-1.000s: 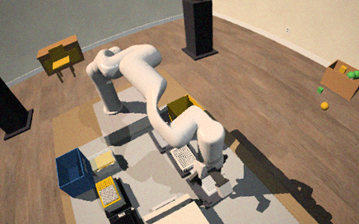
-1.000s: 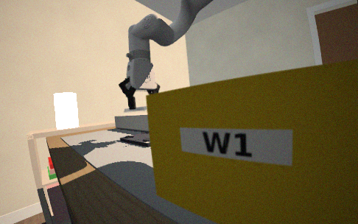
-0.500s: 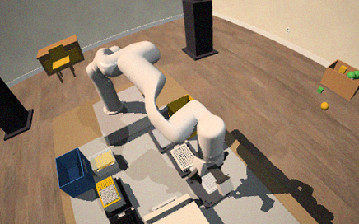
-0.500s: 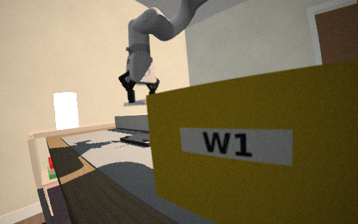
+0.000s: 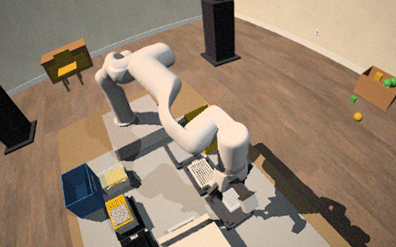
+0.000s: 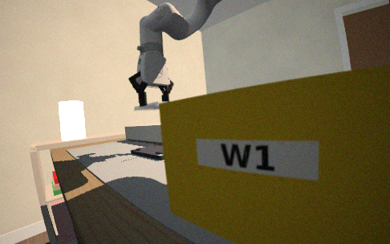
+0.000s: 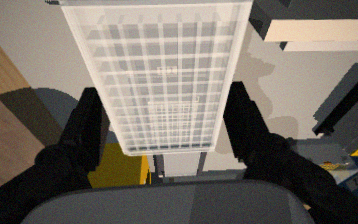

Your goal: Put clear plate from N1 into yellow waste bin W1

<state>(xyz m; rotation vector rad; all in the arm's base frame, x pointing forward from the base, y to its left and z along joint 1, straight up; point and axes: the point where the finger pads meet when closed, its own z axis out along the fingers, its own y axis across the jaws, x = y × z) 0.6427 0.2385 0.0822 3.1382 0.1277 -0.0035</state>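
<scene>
The clear plate (image 7: 160, 75) is held by the gripper (image 7: 162, 125), whose two black fingers are clamped on its long sides, one finger on each side. In the wrist view the plate is seen as a translucent grid of small wells, reaching away from the fingers toward the upper edge of the pic. In the exterior view the gripper (image 6: 152, 95) hangs under the white arm (image 6: 160, 24), w/ the plate (image 6: 148, 105) seen flat and lifted above the bench (image 6: 120, 168), not touching it. The yellow bin W1 (image 6: 281, 160) fills the right part of that view, upright, w/ its label facing the camera; the plate appears beyond the bin's left edge and about at the height of its top edge, but whether it is over the opening cannot be told from there. In the top view the bin (image 5: 196, 114) is mostly hidden behind the arm (image 5: 176, 105), and the gripper (image 5: 224, 179) is seen just beside a dark nest (image 5: 231, 219) w/ a pale plate (image 5: 231, 198) on it. Another white well plate (image 5: 201, 172) lies on a dark holder near the wrist. A blue bin (image 5: 79, 189) stands at the left side of the bench, well apart from the gripper.
</scene>
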